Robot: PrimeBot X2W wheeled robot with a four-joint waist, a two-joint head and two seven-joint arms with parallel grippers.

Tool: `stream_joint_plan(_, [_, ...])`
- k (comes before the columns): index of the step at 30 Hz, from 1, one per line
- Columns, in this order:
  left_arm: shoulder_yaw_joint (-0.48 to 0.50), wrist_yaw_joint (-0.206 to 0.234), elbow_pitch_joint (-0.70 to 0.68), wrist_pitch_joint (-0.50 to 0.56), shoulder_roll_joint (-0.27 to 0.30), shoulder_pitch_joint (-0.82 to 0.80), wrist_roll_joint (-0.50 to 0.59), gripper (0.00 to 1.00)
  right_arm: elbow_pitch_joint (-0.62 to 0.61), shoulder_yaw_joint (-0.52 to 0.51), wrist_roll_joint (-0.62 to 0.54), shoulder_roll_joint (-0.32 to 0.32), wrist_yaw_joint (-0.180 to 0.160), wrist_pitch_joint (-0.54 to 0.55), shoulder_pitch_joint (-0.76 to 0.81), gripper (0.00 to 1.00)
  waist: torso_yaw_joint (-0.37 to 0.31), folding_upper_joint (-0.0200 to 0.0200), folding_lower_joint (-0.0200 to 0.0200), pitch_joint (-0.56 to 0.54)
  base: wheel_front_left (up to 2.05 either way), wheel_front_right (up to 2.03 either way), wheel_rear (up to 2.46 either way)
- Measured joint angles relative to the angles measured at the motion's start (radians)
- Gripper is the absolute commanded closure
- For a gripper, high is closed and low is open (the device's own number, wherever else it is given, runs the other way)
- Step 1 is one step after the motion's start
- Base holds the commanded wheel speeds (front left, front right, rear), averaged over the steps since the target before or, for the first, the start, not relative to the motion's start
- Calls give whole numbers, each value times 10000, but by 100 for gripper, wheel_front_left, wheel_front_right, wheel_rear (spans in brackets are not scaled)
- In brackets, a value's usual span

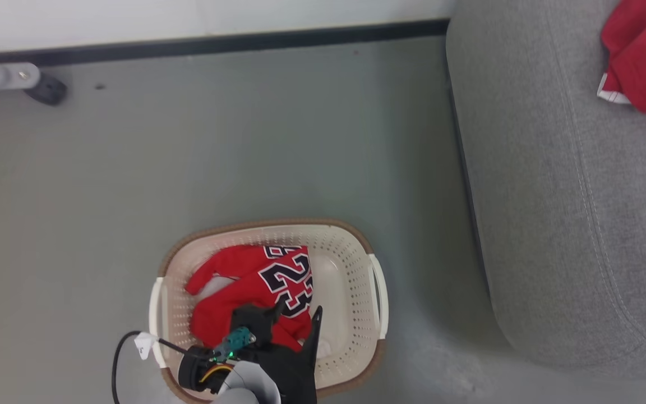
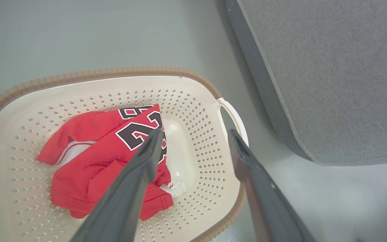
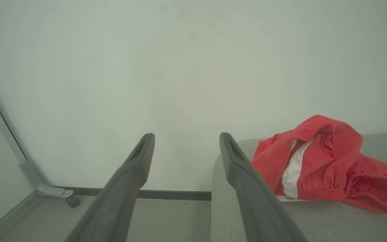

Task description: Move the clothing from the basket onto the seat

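A red jersey (image 1: 255,286) with black white-edged numbers lies crumpled in the cream perforated basket (image 1: 351,247) on the floor. My left gripper (image 1: 299,307) hangs open just above the jersey's near end, nothing between its fingers. In the left wrist view the jersey (image 2: 92,164) sits left of centre in the basket (image 2: 113,72), and the left gripper (image 2: 195,134) spans the bare basket bottom beside it. A second red garment (image 1: 642,56) with white trim rests on the grey seat (image 1: 570,196). My right gripper (image 3: 186,137) is open in the air, left of that garment (image 3: 328,164) on the seat (image 3: 348,225).
The basket stands on grey floor a short way left of the seat's rounded corner (image 2: 314,158). A white wall with a dark baseboard (image 1: 216,45) runs along the back. A grey metal leg with a black caster (image 1: 45,88) stands at the far left.
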Motion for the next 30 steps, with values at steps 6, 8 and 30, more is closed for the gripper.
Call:
stream_joint_plan(6, [-90, 0, 993, 12, -8, -738, -579, 0, -261, -284, 387, -8, 94, 0, -461, 0, -407, 0, -1, 877, 0, 0, 0])
stream_joint_plan(8, [-75, 0, 1361, 48, -13, -987, -800, 0, -330, -351, 499, -8, 94, 0, -643, 0, -547, 0, 0, 1174, 0, 0, 0])
stream_joint_plan(30, [821, 0, 5599, 520, -40, -3720, -1751, 0, -1735, 136, 2249, -800, 96, -2, -2328, 0, -2245, 0, -2, 4172, 0, 0, 0])
